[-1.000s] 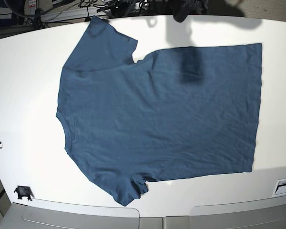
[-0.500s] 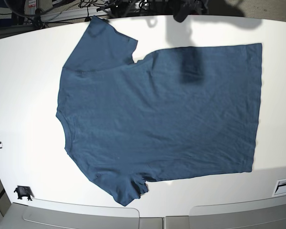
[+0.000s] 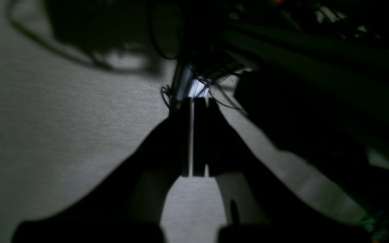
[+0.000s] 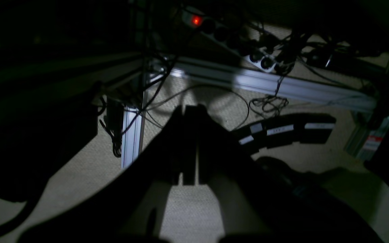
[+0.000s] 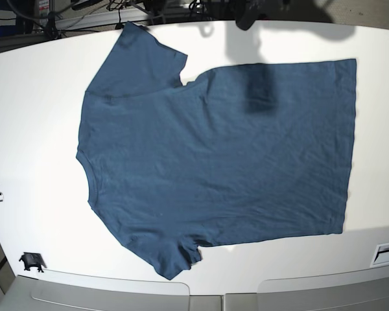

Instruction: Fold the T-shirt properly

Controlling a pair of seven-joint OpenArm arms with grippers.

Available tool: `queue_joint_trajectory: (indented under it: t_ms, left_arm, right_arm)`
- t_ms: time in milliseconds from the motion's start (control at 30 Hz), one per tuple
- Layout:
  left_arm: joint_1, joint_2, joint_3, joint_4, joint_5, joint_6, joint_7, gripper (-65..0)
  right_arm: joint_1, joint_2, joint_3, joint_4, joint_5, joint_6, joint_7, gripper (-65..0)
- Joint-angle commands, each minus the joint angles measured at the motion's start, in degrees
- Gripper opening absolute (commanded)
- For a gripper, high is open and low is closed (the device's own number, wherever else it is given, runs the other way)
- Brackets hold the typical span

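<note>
The T-shirt [image 5: 214,159] lies spread flat on the white table [image 5: 32,97] in the base view, unfolded, its round neck toward 9 o'clock and its straight hem toward 3 o'clock. One short sleeve reaches to about 11 o'clock, close to the table's far edge; the other points to about 7 o'clock, near the front edge. The dark teal-blue cloth fills most of the tabletop, with light creases across the body and a darker shadow patch near 1 o'clock.

Neither of my arms is over the cloth in this view. My left gripper [image 3: 193,101], seen from its wrist camera, is clenched, its two dark fingers pressed together with only a thin sliver of light between them and nothing caught there. It hangs over pale carpet [image 3: 62,118], with a bright metal rail [image 3: 194,88] and loose cables just past the tips at 12 o'clock.

My right gripper [image 4: 190,108] is likewise closed tight and empty, fingers meeting along a narrow seam. Beyond it, at 12 to 2 o'clock, run an aluminium frame bar [image 4: 265,84], tangled cables and a power strip [image 4: 235,40] with a red lit switch. A black curved part with white labels [image 4: 282,131] lies on the floor at about 3 o'clock.
</note>
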Motion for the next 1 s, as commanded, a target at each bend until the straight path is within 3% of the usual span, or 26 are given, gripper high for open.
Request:
queue_joint_trajectory:
  t_ms: [0, 233, 300, 433, 567, 700, 767, 833, 900, 967]
  left_arm:
    - [2.3, -0.9, 0.0, 1.9, 0.1, -0.2, -0.4, -65.0]
    - [15.2, -7.4, 0.0, 17.1, 0.0, -0.2, -0.8, -65.0]
    - [19.4, -9.7, 0.0, 22.8, 0.0, -0.2, -0.8, -65.0]
    - [28.0, -14.6, 0.0, 35.6, -0.1, -0.2, -0.8, -65.0]
    - [36.8, -19.1, -0.8, 48.9, -0.1, -0.2, -0.5, -65.0]
    - [45.0, -20.7, -5.4, 61.5, -0.1, -0.2, 4.2, -65.0]
    - [48.5, -20.7, -8.6, 67.1, -0.2, -0.6, 6.4, -65.0]
    - [51.3, -20.8, -12.3, 72.1, -1.2, -3.3, 8.2, -65.0]
    - [52.0, -20.7, -16.3, 76.5, -3.8, -8.2, 9.9, -65.0]
    - [52.0, -20.7, -20.4, 80.1, -7.6, -14.4, 11.8, -65.0]
  right_arm:
    - [-1.4, 1.0, 0.0, 1.8, -0.1, -0.2, 0.8, -65.0]
    - [-12.0, 8.3, 0.0, 15.7, -0.1, -1.0, 0.9, -65.0]
    - [-15.5, 10.4, 0.1, 20.2, -1.0, -4.3, 1.1, -65.0]
    - [-22.7, 14.6, 0.0, 29.4, -8.5, -11.4, 1.0, -65.0]
    - [-30.3, 19.4, 0.1, 38.4, -9.0, -16.4, 0.7, -65.0]
    - [-39.3, 23.3, 4.1, 48.2, -8.9, -20.3, 0.8, -65.0]
    - [-44.1, 24.3, 8.6, 54.0, -8.5, -20.2, 0.8, -65.0]
    - [-48.8, 24.8, 13.9, 60.7, -7.0, -19.6, 0.9, -65.0]
    - [-52.8, 24.8, 19.6, 68.0, -2.7, -17.0, 1.0, -65.0]
    - [-55.8, 24.7, 25.5, 75.5, 3.5, -11.6, 1.0, -65.0]
